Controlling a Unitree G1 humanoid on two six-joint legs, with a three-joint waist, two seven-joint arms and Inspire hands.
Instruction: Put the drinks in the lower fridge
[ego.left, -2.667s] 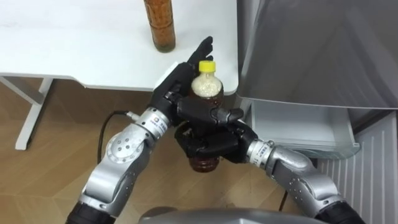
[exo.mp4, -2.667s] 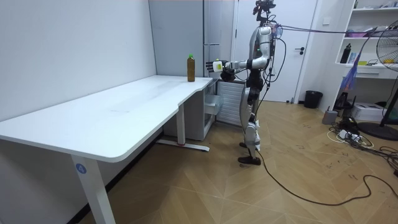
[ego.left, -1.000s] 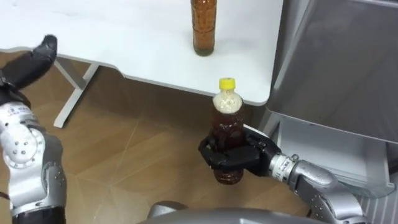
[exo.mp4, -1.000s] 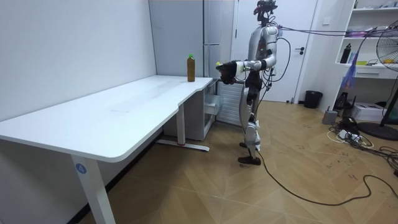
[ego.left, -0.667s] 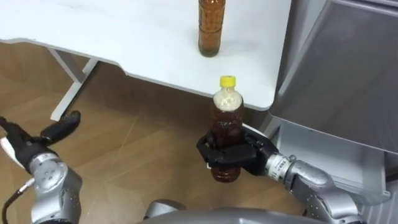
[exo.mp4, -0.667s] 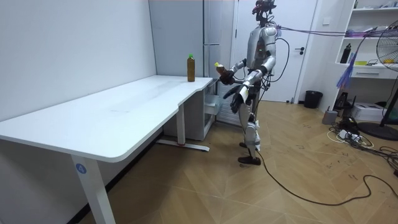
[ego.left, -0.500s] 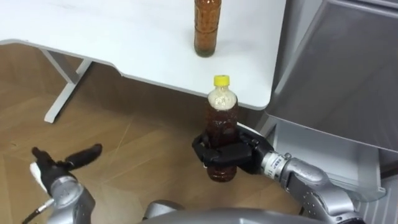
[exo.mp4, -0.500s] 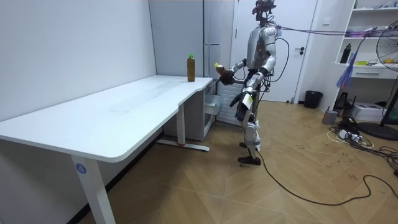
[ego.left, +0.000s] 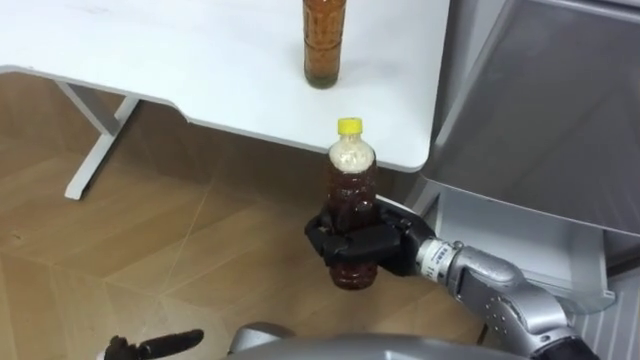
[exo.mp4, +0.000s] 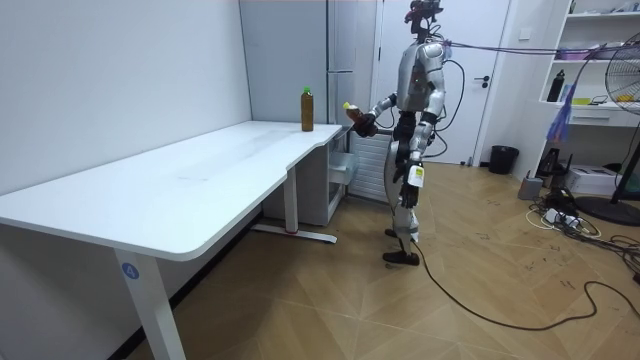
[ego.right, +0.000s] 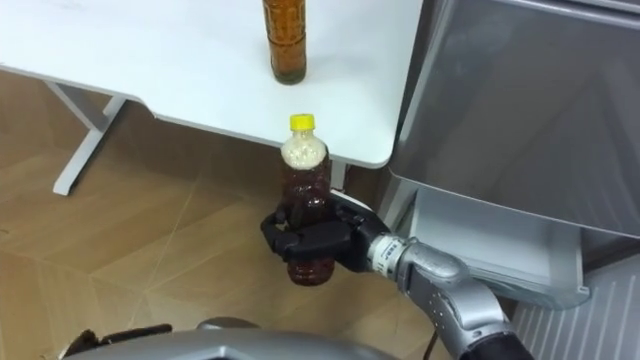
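Holding the yellow-capped bottle (ego.left: 350, 200) upright in the right hand's (ego.left: 370, 250) wrapped fingers, off the table (ego.left: 150, 60) beside the fridge's open drawer (ego.left: 510, 235), probably ready for setting inside, and hanging the slack-fingered left hand (ego.left: 150, 347) low.

I see a long white desk (exo.mp4: 180, 190) on white legs along a pale grey wall (exo.mp4: 120, 80). The floor (exo.mp4: 330, 300) is light wood, with a white door (exo.mp4: 492, 70) at the back. White shelves (exo.mp4: 600, 60) and a standing fan (exo.mp4: 625, 70) are at the room view's right.

White table (ego.left: 180, 50) — wood floor (ego.left: 150, 240) beneath; black bin (exo.mp4: 503, 158).
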